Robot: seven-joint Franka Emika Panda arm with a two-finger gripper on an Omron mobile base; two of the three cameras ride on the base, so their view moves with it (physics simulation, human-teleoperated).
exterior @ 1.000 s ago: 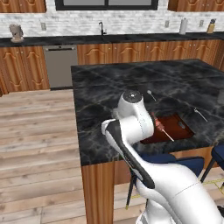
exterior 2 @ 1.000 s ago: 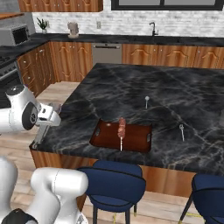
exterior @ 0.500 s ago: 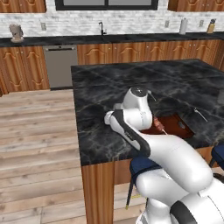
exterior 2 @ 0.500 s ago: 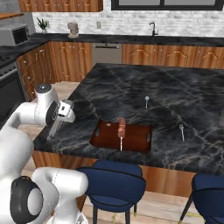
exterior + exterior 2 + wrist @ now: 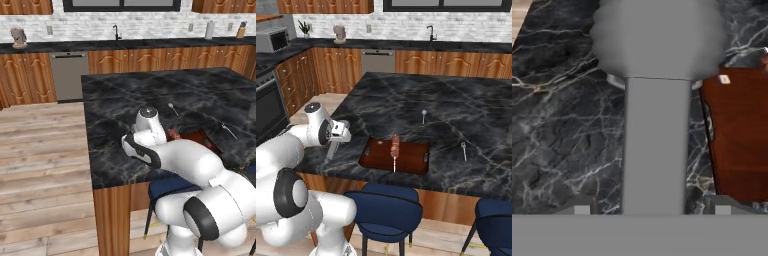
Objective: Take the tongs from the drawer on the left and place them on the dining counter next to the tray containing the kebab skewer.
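My gripper [image 5: 652,207] is shut on the tongs [image 5: 656,125], a grey metal strip that runs away from the fingers and widens at its far end. In the right base view the gripper [image 5: 338,136] hangs over the left edge of the dining counter [image 5: 456,100], with the tongs [image 5: 332,149] pointing down at the marble. The brown tray [image 5: 411,161] with the kebab skewer [image 5: 394,148] lies just to the right of them; the tray [image 5: 737,130] is also at the right in the hand view. The drawer is out of view.
Two small metal utensils [image 5: 424,116] [image 5: 463,149] lie on the marble beyond the tray. Blue stools [image 5: 387,212] stand at the counter's near side. The wall counter with faucet [image 5: 431,33] and a stove [image 5: 268,107] are further off.
The arm has swung from beside the counter's left edge in over the marble, carrying the tongs toward the tray.
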